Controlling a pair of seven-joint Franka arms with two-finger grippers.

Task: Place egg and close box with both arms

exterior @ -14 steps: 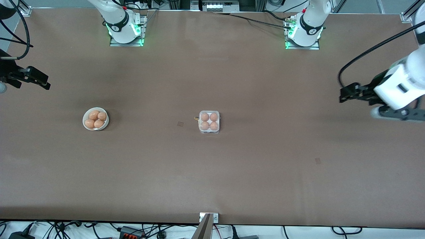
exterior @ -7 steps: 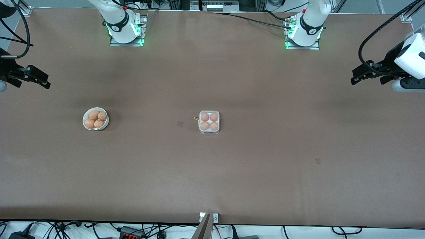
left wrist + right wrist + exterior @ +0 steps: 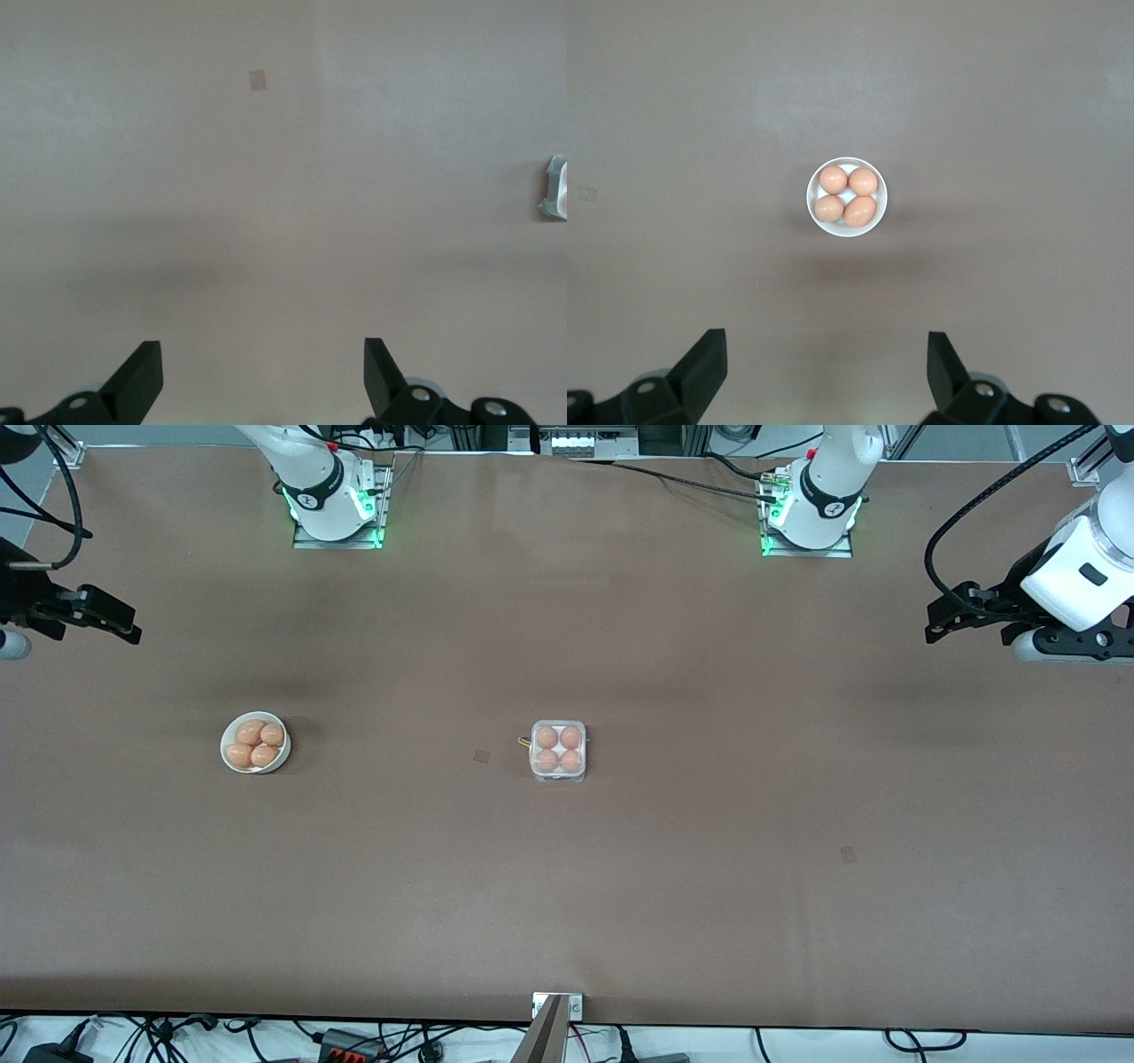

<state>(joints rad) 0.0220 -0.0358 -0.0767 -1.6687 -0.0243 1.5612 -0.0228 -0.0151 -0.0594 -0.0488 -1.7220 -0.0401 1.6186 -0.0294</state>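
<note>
The clear egg box [image 3: 558,750] sits at the middle of the table with its lid down over several brown eggs in the white tray. Only its edge shows in the left wrist view [image 3: 557,188]. My left gripper [image 3: 937,624] is open and empty, raised over the left arm's end of the table. My right gripper [image 3: 124,624] is open and empty, raised over the right arm's end. Its open fingers [image 3: 700,367] show in the right wrist view. The left gripper's open fingers [image 3: 142,376] show over bare table in the left wrist view.
A round white bowl [image 3: 255,742] with several brown eggs stands toward the right arm's end, level with the box; it also shows in the right wrist view [image 3: 847,197]. A small dark patch [image 3: 481,755] lies beside the box. The arm bases [image 3: 332,500] stand at the table's back edge.
My left gripper moved level along the left arm's end of the table, then shifted slightly. My right gripper shifted a little. The box and bowl have not moved.
</note>
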